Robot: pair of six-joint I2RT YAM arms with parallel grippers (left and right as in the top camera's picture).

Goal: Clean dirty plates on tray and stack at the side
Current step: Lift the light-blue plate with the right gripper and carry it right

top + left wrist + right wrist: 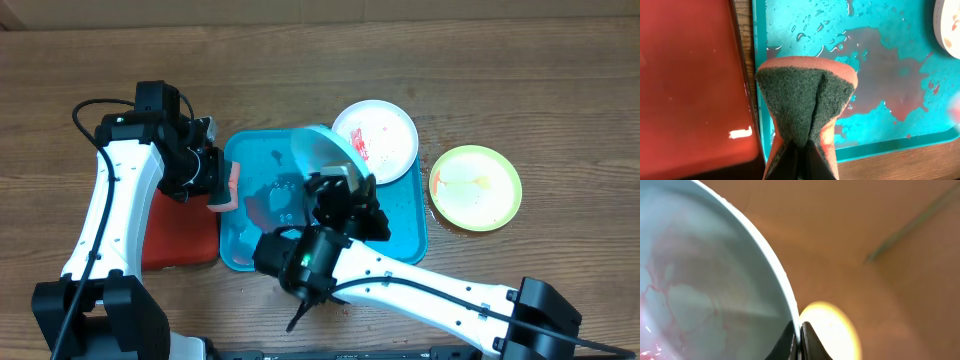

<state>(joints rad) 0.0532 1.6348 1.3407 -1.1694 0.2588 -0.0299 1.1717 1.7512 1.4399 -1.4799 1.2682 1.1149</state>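
Observation:
My right gripper [338, 178] is shut on the rim of the pale aqua plate [318, 152] and holds it tilted above the turquoise tray [408, 225]. In the right wrist view the aqua plate [700, 280] shows faint red streaks, with my fingers [800, 330] pinching its edge. My left gripper [222, 185] is shut on an orange sponge with a dark green scrub face [805, 97], at the tray's left rim [760, 50]. The white plate [376, 138] with red smears lies on the tray's far right corner. The yellow-green plate [476, 186] lies on the table to the right.
A red tray [180, 232] with a dark rim lies left of the turquoise one, under my left arm; it also shows in the left wrist view [690, 90]. Reddish water pools on the turquoise tray floor [890, 75].

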